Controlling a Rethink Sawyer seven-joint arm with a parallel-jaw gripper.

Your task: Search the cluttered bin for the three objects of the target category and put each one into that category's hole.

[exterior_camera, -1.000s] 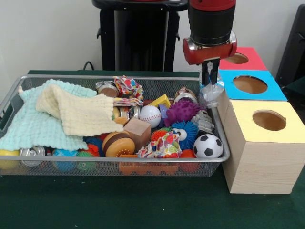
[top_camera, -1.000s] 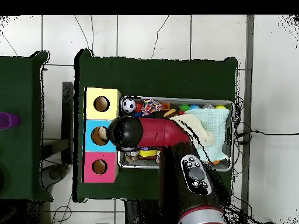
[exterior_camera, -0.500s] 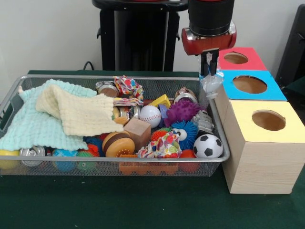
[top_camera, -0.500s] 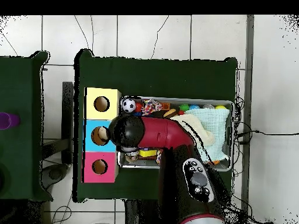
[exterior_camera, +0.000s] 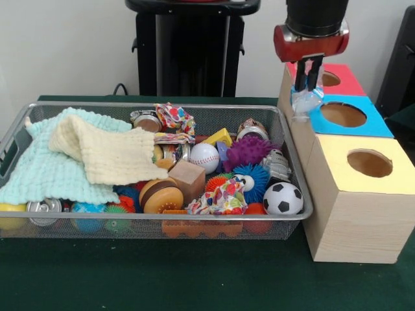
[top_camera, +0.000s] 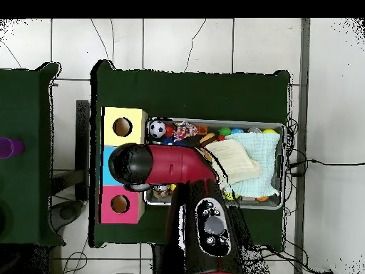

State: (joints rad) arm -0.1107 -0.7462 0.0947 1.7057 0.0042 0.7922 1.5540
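My gripper (exterior_camera: 309, 79) hangs above the left edge of the blue-topped box (exterior_camera: 350, 115), shut on a crumpled piece of clear plastic (exterior_camera: 305, 103) that dangles beside the blue hole (exterior_camera: 343, 115). Behind it stands a red-topped box (exterior_camera: 339, 79) and in front a yellow-topped box (exterior_camera: 369, 165), each with a round hole. In the overhead view the arm's wrist (top_camera: 130, 165) covers most of the blue box and hides the gripper. The wire bin (exterior_camera: 295, 170) to the left holds mixed clutter.
In the bin lie a soccer ball (exterior_camera: 283, 199), a baseball (exterior_camera: 204, 157), a purple spiky ball (exterior_camera: 247, 151), a burger toy (exterior_camera: 161, 194), a wooden block (exterior_camera: 188, 176), cans (exterior_camera: 146, 120) and two knitted cloths (exterior_camera: 107, 155). The boxes touch the bin's right end.
The gripper has risen and moved right in the front view, from over the bin's right end to the blue box, carrying the clear plastic. The bin's contents have not shifted.
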